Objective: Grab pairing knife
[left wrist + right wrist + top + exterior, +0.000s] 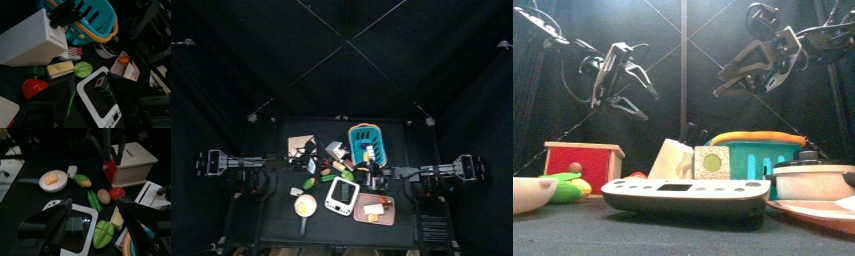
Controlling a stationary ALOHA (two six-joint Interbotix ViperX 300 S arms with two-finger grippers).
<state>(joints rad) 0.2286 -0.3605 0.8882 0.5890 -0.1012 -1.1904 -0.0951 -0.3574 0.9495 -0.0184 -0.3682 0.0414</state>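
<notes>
knives: black handles (67, 11) upright in white block (30, 40), beside teal basket (100, 22) | step: approach, nothing held | left gripper (90, 102): above wooden box, jaws open | right gripper (93, 225): wide open, aloft | next: left descends onto small handle

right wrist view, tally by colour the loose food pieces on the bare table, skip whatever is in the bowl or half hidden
green: 2, pea pod and leafy piece
red: 1, tomato
brown: 1, egg
yellow and green: 1, corn
white: 1, small piece by the bowl
total: 6
</notes>
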